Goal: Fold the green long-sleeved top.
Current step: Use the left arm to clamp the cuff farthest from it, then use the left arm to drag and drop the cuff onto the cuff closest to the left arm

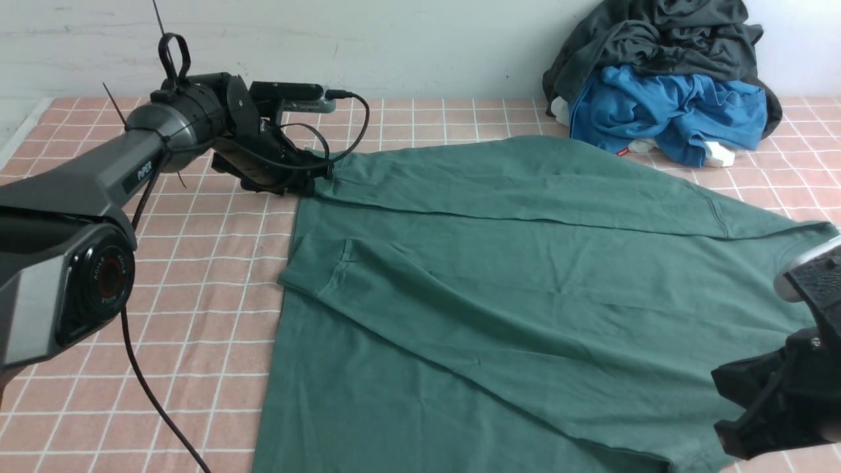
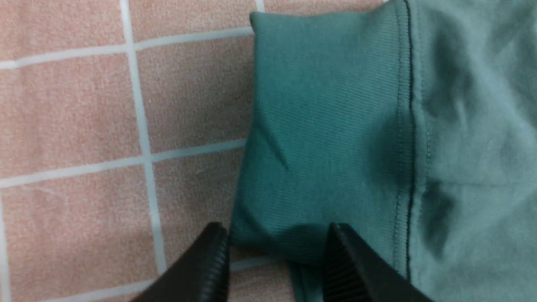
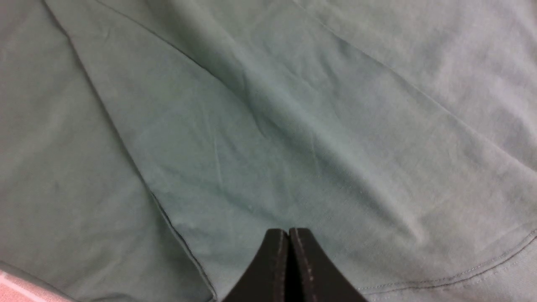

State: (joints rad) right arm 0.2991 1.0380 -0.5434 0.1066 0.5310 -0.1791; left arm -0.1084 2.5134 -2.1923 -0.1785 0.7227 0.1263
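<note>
The green long-sleeved top (image 1: 499, 282) lies flat on the pink checked tablecloth, both sleeves laid across its body. One ribbed cuff (image 1: 315, 269) rests at the left edge. The far sleeve's cuff (image 2: 323, 126) lies at the back left, under my left gripper (image 1: 318, 180). In the left wrist view the left gripper (image 2: 279, 251) is open, its jaws standing apart over the cuff's corner without pinching it. My right gripper (image 3: 288, 235) is shut with nothing in it, hovering over the top's cloth near a hem seam; in the front view it (image 1: 726, 417) shows at the bottom right.
A heap of a dark grey garment (image 1: 663, 33) and a bright blue one (image 1: 663, 108) sits at the back right against the wall. Bare pink tablecloth (image 1: 197, 295) runs along the left. A black cable (image 1: 151, 394) hangs from the left arm.
</note>
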